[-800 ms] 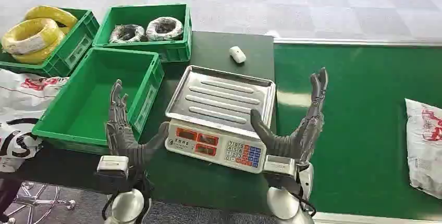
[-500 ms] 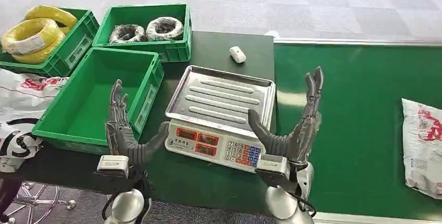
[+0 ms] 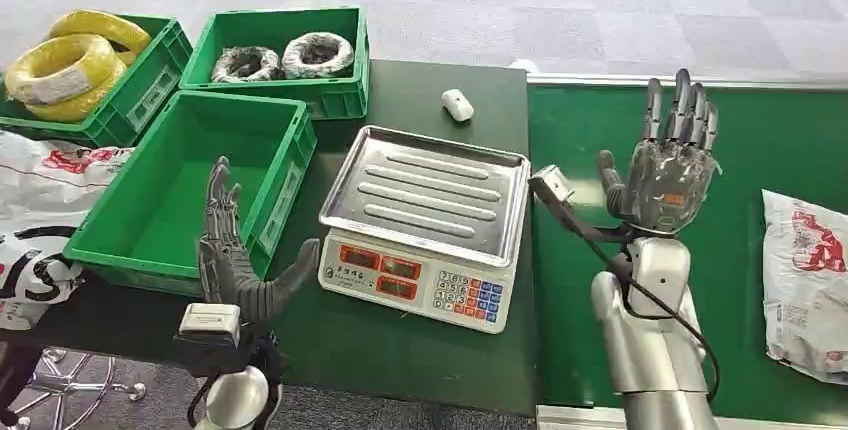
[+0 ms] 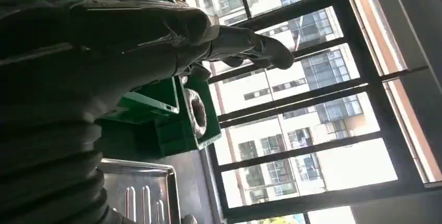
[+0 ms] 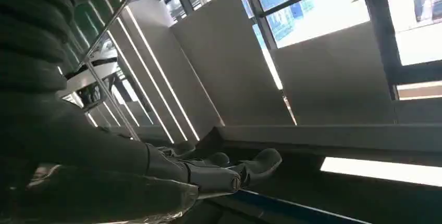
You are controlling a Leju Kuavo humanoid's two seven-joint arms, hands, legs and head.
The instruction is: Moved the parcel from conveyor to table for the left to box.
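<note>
A white plastic parcel (image 3: 806, 280) with red print lies on the green conveyor belt (image 3: 740, 150) at the far right edge of the head view. My right hand (image 3: 667, 172) is raised over the belt, open, fingers spread and pointing away, well left of the parcel. My left hand (image 3: 232, 260) stands open and upright at the table's near edge, between the empty green box (image 3: 190, 185) and the scale (image 3: 425, 225). In the wrist views both hands, left (image 4: 104, 31) and right (image 5: 130, 172), hold nothing.
A steel-topped scale sits mid-table. Behind it lie a small white object (image 3: 457, 105) and two green crates, one with yellow cable coils (image 3: 75, 65), one with wrapped coils (image 3: 285, 55). More white bags (image 3: 40, 210) lie at the far left.
My right hand has swung from beside the scale out to the right and forward over the belt, turning its palm. The parcel has crept left on the belt. The left hand has barely moved.
</note>
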